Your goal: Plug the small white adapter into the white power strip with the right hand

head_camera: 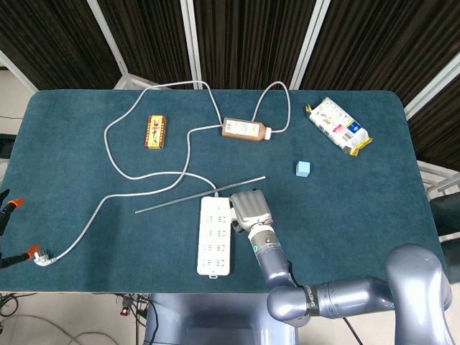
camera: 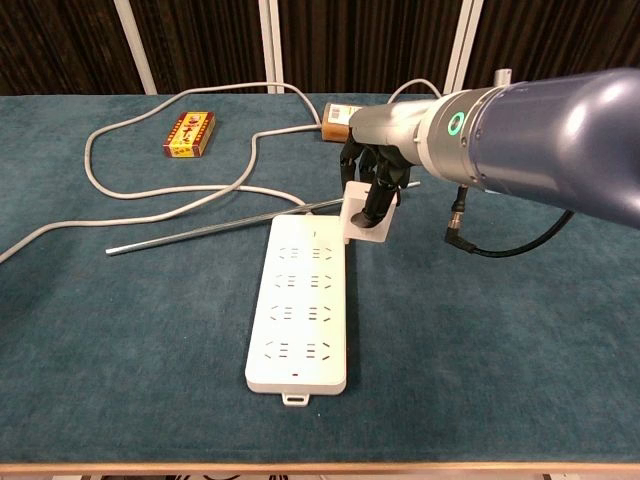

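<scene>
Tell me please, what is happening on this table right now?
The robot's right hand holds a small white adapter just above the far right corner of the white power strip, which lies flat on the table. The adapter is not plugged in yet. The left hand is at the left edge of the table. A thin metal rod and the strip's grey cable lie beyond the strip.
</scene>
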Controlling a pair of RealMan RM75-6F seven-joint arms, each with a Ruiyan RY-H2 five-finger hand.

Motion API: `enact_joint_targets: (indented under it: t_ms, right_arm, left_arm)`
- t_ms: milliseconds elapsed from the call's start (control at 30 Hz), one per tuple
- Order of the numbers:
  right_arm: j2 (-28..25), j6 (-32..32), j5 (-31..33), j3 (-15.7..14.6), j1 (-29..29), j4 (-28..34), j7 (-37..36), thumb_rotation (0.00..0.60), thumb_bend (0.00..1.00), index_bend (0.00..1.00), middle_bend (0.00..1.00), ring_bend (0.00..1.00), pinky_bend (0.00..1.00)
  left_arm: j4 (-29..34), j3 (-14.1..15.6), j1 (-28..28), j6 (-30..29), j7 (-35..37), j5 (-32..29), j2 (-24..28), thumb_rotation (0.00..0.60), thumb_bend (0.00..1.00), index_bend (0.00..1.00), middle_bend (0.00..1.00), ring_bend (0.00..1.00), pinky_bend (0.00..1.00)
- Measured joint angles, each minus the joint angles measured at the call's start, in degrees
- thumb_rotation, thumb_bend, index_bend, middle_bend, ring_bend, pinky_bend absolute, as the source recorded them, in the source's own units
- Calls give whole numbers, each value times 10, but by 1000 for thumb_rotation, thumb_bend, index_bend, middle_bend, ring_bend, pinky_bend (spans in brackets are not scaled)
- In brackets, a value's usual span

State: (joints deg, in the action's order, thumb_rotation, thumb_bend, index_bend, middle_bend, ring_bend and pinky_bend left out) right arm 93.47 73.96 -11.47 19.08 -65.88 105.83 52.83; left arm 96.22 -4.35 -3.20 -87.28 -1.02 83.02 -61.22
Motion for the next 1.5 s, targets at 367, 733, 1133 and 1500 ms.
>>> enact_joint_targets:
  t_ms: [367, 733, 1133, 1500]
  right_arm:
    - [23, 2, -23, -2, 5, -32, -21, 600, 511, 650, 533, 558, 328]
    - [39, -2, -31, 4, 4, -45, -25, 600, 512, 654, 533, 558, 328]
    - [60, -3, -37, 4, -4, -59, -15, 600, 512, 654, 533, 558, 328]
    - [69, -3, -46, 0, -4, -71, -9, 600, 513, 654, 533, 558, 328]
  left_arm:
    - [0, -1, -1, 1, -4, -2, -2, 600, 90, 199, 0, 0, 0]
    - [0, -1, -1, 2, -3, -3, -1, 600, 90, 199, 0, 0, 0]
    - [0, -3, -1, 2, 4, -7, 2, 600, 89, 199, 0, 0, 0]
    - [1, -4, -1, 3, 3, -10, 3, 600, 89, 199, 0, 0, 0]
